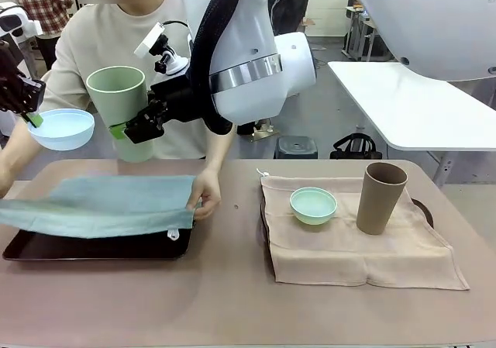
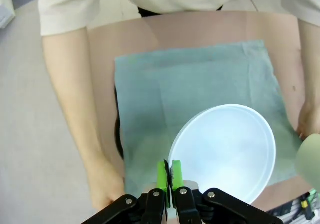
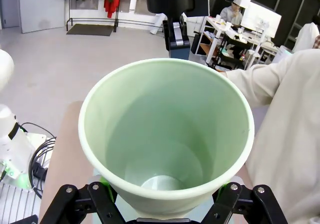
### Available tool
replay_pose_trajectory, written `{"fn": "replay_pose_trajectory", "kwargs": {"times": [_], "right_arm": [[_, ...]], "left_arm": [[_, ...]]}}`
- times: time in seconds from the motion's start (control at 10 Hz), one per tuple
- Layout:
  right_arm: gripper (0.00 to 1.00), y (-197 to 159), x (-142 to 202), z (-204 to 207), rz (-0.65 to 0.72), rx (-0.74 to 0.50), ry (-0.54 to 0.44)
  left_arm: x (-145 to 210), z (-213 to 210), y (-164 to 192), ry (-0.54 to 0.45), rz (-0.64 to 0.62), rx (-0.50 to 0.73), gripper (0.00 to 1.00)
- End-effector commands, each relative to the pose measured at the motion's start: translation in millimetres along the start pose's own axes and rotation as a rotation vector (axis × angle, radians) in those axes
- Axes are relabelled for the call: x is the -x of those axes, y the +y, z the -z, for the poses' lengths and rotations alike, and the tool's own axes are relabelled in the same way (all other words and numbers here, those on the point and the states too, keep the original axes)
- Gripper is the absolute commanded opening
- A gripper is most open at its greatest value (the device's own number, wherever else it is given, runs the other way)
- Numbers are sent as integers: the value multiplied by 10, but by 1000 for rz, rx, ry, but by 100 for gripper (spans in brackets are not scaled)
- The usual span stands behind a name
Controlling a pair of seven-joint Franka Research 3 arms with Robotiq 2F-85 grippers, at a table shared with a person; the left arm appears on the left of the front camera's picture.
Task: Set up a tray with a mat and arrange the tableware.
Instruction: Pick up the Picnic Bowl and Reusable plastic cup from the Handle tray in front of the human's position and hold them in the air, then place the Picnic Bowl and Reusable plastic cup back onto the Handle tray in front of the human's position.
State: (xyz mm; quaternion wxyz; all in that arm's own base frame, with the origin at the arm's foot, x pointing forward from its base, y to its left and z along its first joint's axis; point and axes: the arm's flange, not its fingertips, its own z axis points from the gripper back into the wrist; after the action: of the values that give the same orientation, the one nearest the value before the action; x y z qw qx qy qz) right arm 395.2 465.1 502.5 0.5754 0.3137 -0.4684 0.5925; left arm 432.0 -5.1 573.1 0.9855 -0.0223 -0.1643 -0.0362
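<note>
Two robot hands are both aloft over the left half of the table, each carrying tableware. At the far left, the left hand [image 1: 31,118] is clenched tight on the rim of the pale blue bowl [image 1: 61,129], its green pads [image 2: 162,174] pinching the edge; in the left wrist view the bowl hangs above the blue-green mat [image 2: 200,104]. Just to the right, the right hand [image 1: 133,125] grasps the pale green cup [image 1: 118,100] around its lower body, upright, mouth up, with the jaws spread wide on either side.

That mat is draped over a dark tray [image 1: 101,244] on the near-left part of the brown table [image 1: 232,301], and the person's hand [image 1: 205,194] holds its right edge. To the right lies a beige cloth [image 1: 349,247] carrying the mint green bowl [image 1: 313,205] and, just beside it, the upright brown-tan cup [image 1: 380,197].

Behind, a white table [image 1: 418,108] stands on a grey floor, with clothes on a rack in the distance.
</note>
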Motion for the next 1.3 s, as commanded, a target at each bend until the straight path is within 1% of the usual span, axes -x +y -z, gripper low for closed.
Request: {"fn": "replay_pose_trajectory", "kwargs": {"times": [0.0, 1.2], "right_arm": [[30, 6, -21, -12, -13, 1, -2], [30, 6, -21, -12, -13, 1, -2]], "left_arm": [[-14, -15, -2, -17, 0, -1, 0], [-14, -15, -2, -17, 0, -1, 0]]}}
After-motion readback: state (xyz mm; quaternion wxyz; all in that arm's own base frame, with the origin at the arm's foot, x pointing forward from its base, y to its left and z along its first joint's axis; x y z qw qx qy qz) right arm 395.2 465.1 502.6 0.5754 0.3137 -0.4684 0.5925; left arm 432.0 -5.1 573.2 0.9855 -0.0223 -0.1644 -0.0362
